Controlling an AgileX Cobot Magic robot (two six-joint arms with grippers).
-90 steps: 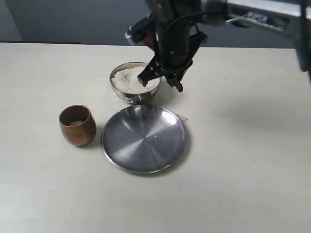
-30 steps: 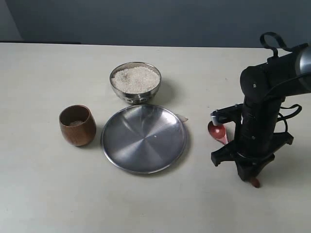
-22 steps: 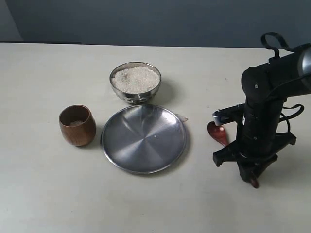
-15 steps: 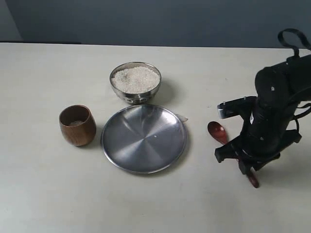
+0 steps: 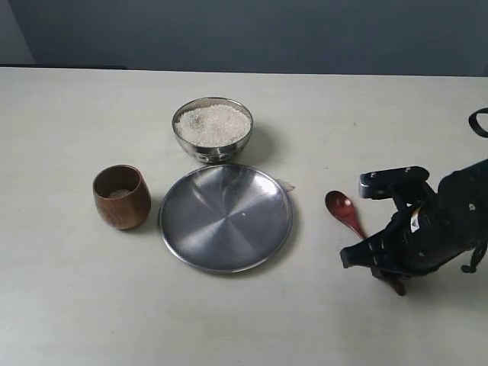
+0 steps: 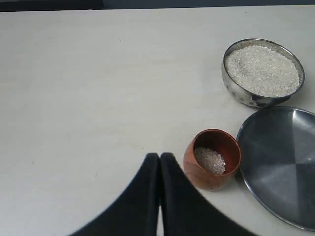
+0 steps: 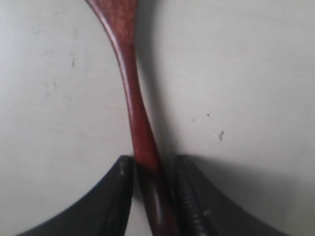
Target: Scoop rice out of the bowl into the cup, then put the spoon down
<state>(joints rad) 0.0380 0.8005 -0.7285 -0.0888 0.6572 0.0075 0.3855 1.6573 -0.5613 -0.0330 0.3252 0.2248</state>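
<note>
From the outside camera, the bowl (image 5: pixel 214 155) sits at the back, full of rice (image 5: pixel 213 124). The cup (image 5: pixel 122 202) stands to its left and nearer the front, just beside the flat plate (image 5: pixel 226 217), so a scoop has only a short way to go. The spoon (image 5: pixel 345 210) lies flat on the surface (image 5: pixel 76 305), to the right of the plate and apart from it. That looks like a good open spot for setting it down. The right end effector (image 5: pixel 385 271) hangs low over the far end of the handle. From here I cannot tell how wide it is.

In the left wrist camera, the left end effector (image 6: pixel 159 158) has its two fingers pressed together with nothing between them. It waits out of the way, near the cup (image 6: pixel 204 179). A little rice (image 6: pixel 210 160) lies in the bottom of the cup. The bowl (image 6: pixel 246 97) is behind it and the plate (image 6: pixel 280 162) is beside it.

In the right wrist camera, the spoon (image 7: pixel 128 73) handle runs between the two fingers (image 7: pixel 120 182) of the right end effector (image 7: pixel 152 167). The fingers stand a little apart. One seems to touch the wood, and a thin dark gap shows on the other side. I think it is loose around the handle, not squeezing it, because the spoon rests on the surface by itself.
</note>
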